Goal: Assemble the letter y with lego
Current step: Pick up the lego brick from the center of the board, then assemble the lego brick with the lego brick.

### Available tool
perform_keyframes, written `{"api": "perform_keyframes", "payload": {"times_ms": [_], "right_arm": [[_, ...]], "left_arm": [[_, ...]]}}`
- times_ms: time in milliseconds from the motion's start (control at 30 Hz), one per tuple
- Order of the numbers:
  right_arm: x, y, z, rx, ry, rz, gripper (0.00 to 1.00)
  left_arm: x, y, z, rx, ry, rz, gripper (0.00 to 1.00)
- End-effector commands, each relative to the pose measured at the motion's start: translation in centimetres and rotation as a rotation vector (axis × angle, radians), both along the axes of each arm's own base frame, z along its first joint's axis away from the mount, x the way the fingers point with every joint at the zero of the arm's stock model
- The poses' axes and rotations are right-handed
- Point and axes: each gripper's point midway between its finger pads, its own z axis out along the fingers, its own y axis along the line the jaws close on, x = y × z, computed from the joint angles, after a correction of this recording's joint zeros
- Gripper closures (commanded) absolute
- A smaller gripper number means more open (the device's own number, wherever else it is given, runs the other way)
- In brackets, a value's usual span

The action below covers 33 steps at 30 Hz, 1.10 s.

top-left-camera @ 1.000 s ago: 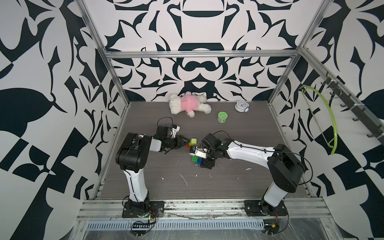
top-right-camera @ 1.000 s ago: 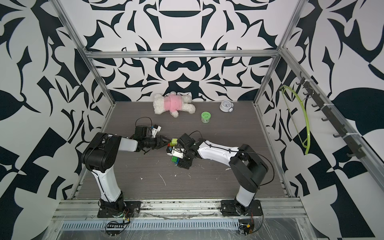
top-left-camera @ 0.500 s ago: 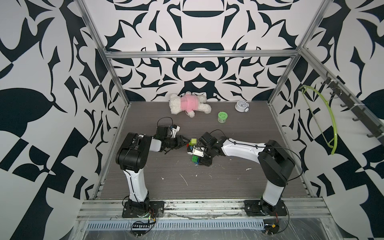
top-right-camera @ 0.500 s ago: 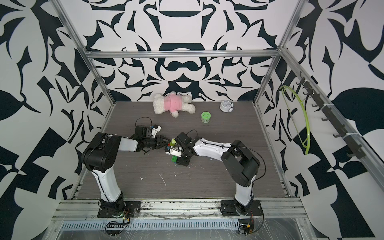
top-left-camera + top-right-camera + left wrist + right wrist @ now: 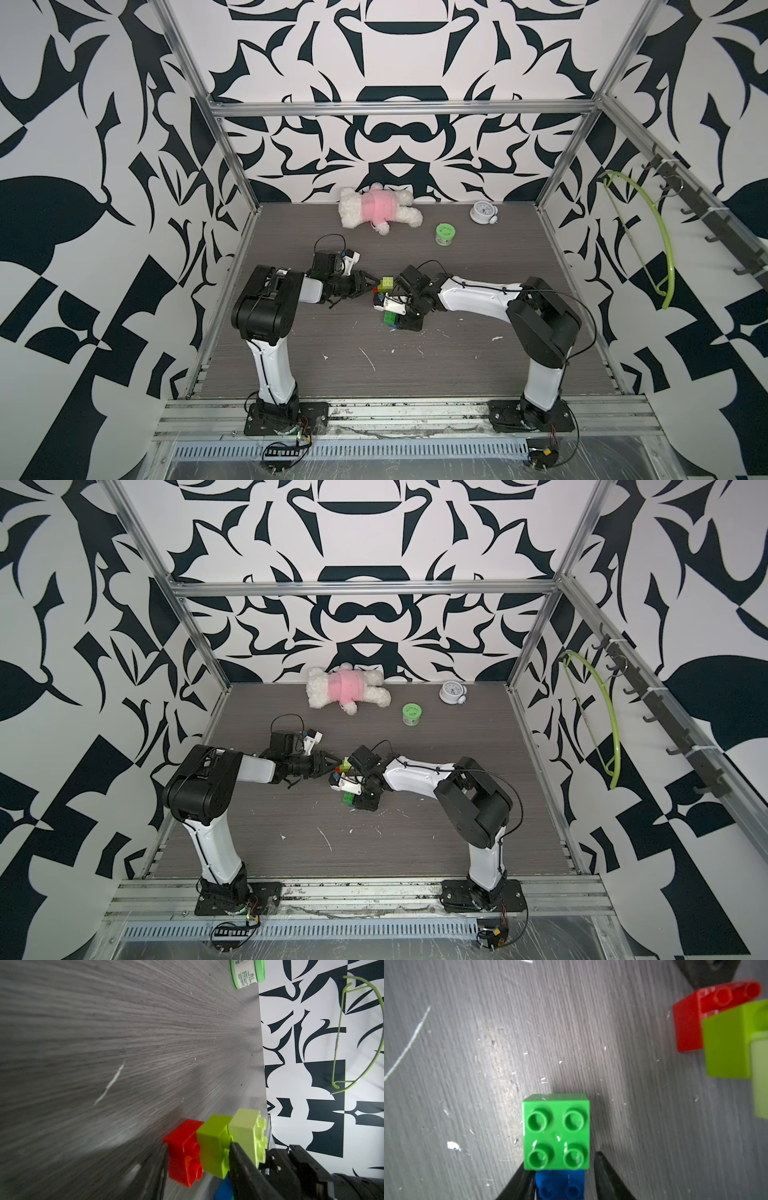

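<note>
The lego lies in two separate pieces. My left gripper (image 5: 376, 286) (image 5: 198, 1146) is shut on a stack of red brick (image 5: 182, 1155), lime brick (image 5: 214, 1142) and pale yellow-green brick (image 5: 247, 1130), held low over the table. Just beside it, a green brick (image 5: 556, 1130) (image 5: 389, 318) sits on one end of the blue brick (image 5: 560, 1184) on the table. My right gripper (image 5: 397, 322) (image 5: 560, 1167) straddles the blue brick. One finger touches it and the other finger (image 5: 602, 1169) stands a sliver off. The rest of the blue brick is hidden.
A plush toy (image 5: 380, 208), a green-lidded jar (image 5: 444, 235) and a small clock (image 5: 482, 212) lie along the back wall. A green hanger (image 5: 660, 249) hangs on the right wall. White scraps dot the grey table (image 5: 457, 365).
My right gripper's jaws have narrowed in on the blue brick under the green one, and that arm's elbow has swung inward. The left gripper and its stack have stayed put.
</note>
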Motion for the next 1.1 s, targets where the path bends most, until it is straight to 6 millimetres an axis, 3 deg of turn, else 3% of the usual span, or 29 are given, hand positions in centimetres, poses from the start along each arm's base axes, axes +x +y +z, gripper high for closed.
{"api": "perform_keyframes", "payload": {"times_ms": [0,100,200,400,567,667,867,1067], "right_arm": [[0.7,0.8,1.4,0.026,-0.013,0.002,0.61],[0.7,0.8,1.4,0.023,-0.012,0.005,0.69],[0.8,0.8,2.2,0.032,-0.025,0.008,0.7],[1.3,0.4,6.3,0.08,-0.08,0.038,0.7],[3.8,-0.1,10.0,0.113,-0.121,0.067,0.71],[5.5,0.0,11.3,0.102,-0.114,0.096,0.71],[8.8,1.6,11.8,0.103,-0.083,0.139,0.72],[9.3,2.8,11.3,0.106,-0.033,0.179,0.73]], "left_arm": [[-4.8,3.4,-8.5,0.234,0.298,0.081,0.49],[-4.8,3.4,-8.5,0.232,0.298,0.081,0.49],[-4.8,3.4,-8.5,0.233,0.298,0.082,0.49],[-4.9,3.4,-8.5,0.233,0.301,0.081,0.49],[-4.9,3.3,-8.6,0.231,0.305,0.081,0.49],[-4.9,3.3,-8.6,0.231,0.305,0.082,0.49],[-4.9,3.3,-8.6,0.23,0.304,0.082,0.49],[-4.9,3.4,-8.8,0.231,0.311,0.084,0.49]]}}
